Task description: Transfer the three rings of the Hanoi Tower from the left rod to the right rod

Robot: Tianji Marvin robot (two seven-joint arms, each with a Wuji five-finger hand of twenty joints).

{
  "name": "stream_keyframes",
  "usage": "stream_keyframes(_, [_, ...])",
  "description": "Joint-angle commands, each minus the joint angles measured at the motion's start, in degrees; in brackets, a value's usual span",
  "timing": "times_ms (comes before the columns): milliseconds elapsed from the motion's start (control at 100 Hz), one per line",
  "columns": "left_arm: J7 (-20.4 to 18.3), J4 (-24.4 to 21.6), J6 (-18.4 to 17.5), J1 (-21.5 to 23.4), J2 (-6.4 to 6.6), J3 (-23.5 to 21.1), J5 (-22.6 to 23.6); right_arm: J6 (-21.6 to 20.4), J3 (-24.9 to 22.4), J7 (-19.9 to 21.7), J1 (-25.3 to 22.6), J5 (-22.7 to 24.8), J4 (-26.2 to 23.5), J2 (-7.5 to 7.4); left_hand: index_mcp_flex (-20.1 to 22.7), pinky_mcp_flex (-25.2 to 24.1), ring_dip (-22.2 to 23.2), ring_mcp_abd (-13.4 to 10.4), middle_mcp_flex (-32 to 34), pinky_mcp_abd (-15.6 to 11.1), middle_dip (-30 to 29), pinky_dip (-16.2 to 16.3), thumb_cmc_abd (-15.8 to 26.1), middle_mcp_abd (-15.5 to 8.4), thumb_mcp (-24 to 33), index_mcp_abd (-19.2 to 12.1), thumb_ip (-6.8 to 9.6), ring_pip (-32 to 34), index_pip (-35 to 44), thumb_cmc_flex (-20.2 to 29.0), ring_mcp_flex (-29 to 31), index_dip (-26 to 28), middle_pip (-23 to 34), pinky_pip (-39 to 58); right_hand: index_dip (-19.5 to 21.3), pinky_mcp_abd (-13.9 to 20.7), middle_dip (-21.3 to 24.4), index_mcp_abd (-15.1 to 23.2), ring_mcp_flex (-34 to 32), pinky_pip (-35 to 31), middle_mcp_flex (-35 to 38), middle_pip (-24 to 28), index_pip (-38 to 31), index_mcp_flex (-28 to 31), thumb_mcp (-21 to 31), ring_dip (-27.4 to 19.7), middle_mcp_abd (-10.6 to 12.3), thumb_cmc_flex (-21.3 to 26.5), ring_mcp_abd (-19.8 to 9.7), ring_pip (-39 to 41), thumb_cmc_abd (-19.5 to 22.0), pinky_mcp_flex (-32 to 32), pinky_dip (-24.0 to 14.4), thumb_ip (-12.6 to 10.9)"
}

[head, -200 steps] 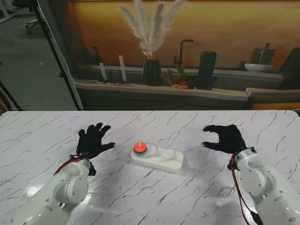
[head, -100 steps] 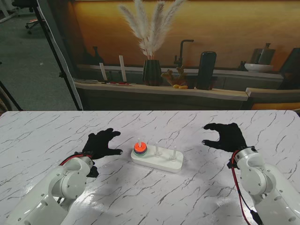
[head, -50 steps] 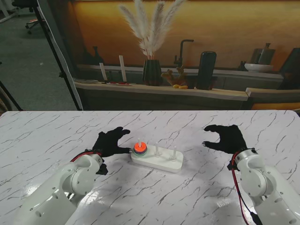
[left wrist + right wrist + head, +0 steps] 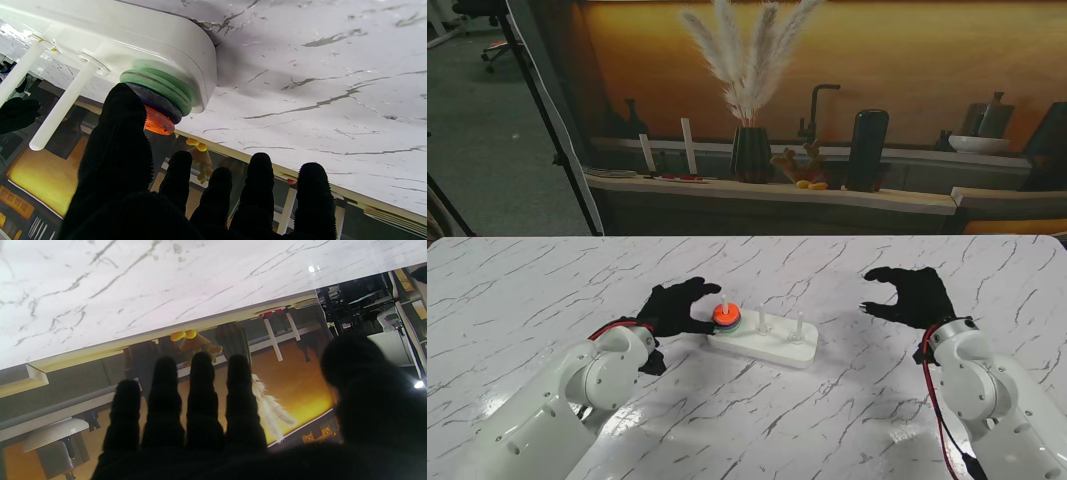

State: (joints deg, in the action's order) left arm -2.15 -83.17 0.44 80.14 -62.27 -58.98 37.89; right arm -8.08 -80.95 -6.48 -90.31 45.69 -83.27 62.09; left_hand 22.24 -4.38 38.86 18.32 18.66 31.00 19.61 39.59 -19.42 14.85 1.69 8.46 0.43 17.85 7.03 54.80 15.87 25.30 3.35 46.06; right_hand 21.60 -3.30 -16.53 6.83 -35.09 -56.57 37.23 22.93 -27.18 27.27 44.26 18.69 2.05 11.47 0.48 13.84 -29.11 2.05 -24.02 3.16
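A white marble-veined bench (image 4: 527, 290) fills the near part of the scene, with a dark counter and an amber-lit wall behind it.

Nearest, both white arms are seen rising from the bottom corners. The left hand (image 4: 677, 306) is held just beside the left end of the white tower base (image 4: 772, 349), its fingers spread and nothing gripped; in the left wrist view the thumb (image 4: 118, 133) is seen close against the ring stack, though contact cannot be confirmed. The right hand (image 4: 914, 295) is held well apart to the right, fingers loosely curled and empty.

All three rings are stacked on the left rod: the orange ring (image 4: 725, 315) on top, a dark ring (image 4: 156, 101) under it, and the green ring (image 4: 160, 85) at the bottom. The middle rod (image 4: 761, 322) and the right rod (image 4: 798, 326) are bare. The first step is judged to be in hand: the reach for the top ring. A pinch on the orange ring alone is called for next, followed by a straight lift clear of the rod.

The middle rod stands in the path toward the right rod, so it would have to be cleared from above. Farther off, a vase of pampas grass (image 4: 749, 90) and a dark tap (image 4: 815, 115) are set on the counter, out of the way.
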Motion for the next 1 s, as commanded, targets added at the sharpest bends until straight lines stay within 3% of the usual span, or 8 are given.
stream_keyframes(0, [-0.7, 0.6, -1.2, -0.4, -0.44, 0.6, -0.8, 0.1, 0.3, 0.0, -0.4, -0.2, -0.1, 0.37, 0.0, -0.6, 1.3, -0.5, -1.1, 1.5, 0.7, 1.2, -1.5, 0.0, 1.3, -1.8, 1.41, 1.3, 0.0, 1.1, -0.1, -0.1, 0.2, 2.1, 0.8, -18.7, -0.2, -0.6, -0.8, -0.3, 0.8, -0.1, 0.4, 1.1, -0.8, 0.8, -0.3, 0.5, 0.0, 0.0, 0.3, -0.5, -0.7, -1.3])
stream_keyframes(430, [-1.2, 2.4, -1.2, -2.7, -0.64, 3.6, -2.1, 0.3, -0.1, 0.1, -0.9, 0.0, -0.4, 0.35, 1.0, 0.1, 8.4, -0.5, -0.6, 1.0, 1.1, 3.6, -1.9, 0.3, 2.0, -2.9, 1.34, 6.0, 0.5, 2.0, -0.1, 0.0, 0.5, 5.4, 0.7, -18.7, -0.2, -0.6, -0.8, -0.4, 0.9, 0.0, 0.3, 1.2, -1.0, 0.8, -0.3, 0.7, 0.0, 0.1, 0.3, -0.4, -0.8, -1.4])
stream_keyframes(750, [-3.3, 2.5, -0.8, -3.5, -0.27, 4.4, -2.2, 0.5, -0.1, 0.2, -1.0, -0.2, -0.3, 0.36, 2.6, 0.7, 15.9, -0.5, -0.3, -0.3, 1.8, 9.0, -2.3, 0.4, 3.1, -4.4, 1.14, 10.8, 1.2, 2.3, -0.3, 0.1, 0.9, 13.5, 0.7, -18.6, -0.2, -0.6, -0.8, -0.5, 0.9, 0.1, 0.2, 1.2, -1.0, 0.8, -0.3, 0.8, -0.1, 0.1, 0.4, -0.4, -0.8, -1.4])
stream_keyframes(990, [-3.1, 2.7, -0.6, -3.7, -0.34, 4.8, -2.1, 0.6, -0.2, 0.3, -1.2, -0.2, -0.3, 0.33, 2.6, 1.4, 17.2, -0.5, -0.2, -0.5, 2.1, 10.3, -2.0, 0.5, 3.4, -5.4, 1.25, 11.7, 0.9, 3.0, 0.0, -0.2, 1.0, 15.7, 0.7, -18.6, -0.2, -0.7, -0.8, -0.6, 1.0, 0.1, 0.2, 1.2, -1.1, 0.7, -0.2, 0.8, -0.1, 0.1, 0.4, -0.4, -0.8, -1.4])
